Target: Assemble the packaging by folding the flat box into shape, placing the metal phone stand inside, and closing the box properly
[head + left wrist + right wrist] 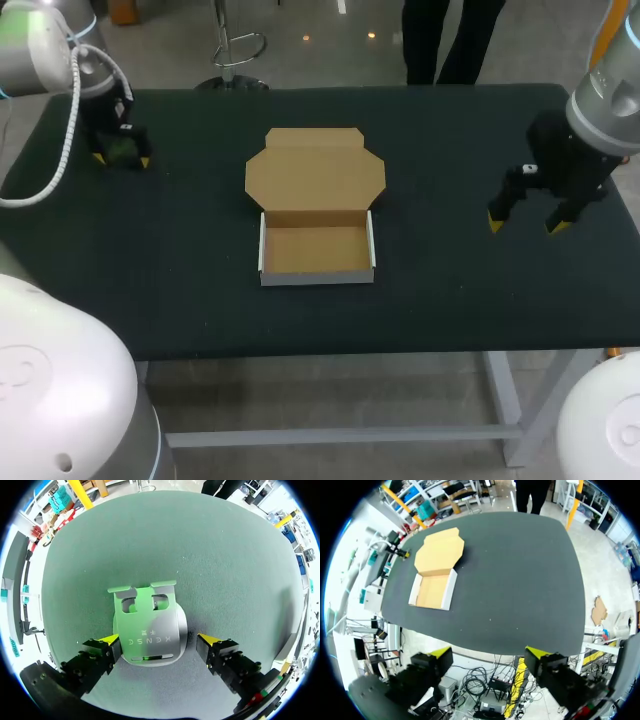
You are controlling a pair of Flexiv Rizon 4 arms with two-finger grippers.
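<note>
The metal phone stand [147, 630] lies at 10 o'clock on the table [450, 300], between the spread, ungripping fingers of the left pincer [159, 641]. It is probably stiff, slick and fairly heavy, so pinch its side edges. The box [316, 276] sits mid-table, lid open. At 3 o'clock, the right pincer [527, 225] gapes empty.

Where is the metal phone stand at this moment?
The metal phone stand lies on the table between the open fingers of the left pincer, at the head view's far left, well left of the open box.
</note>
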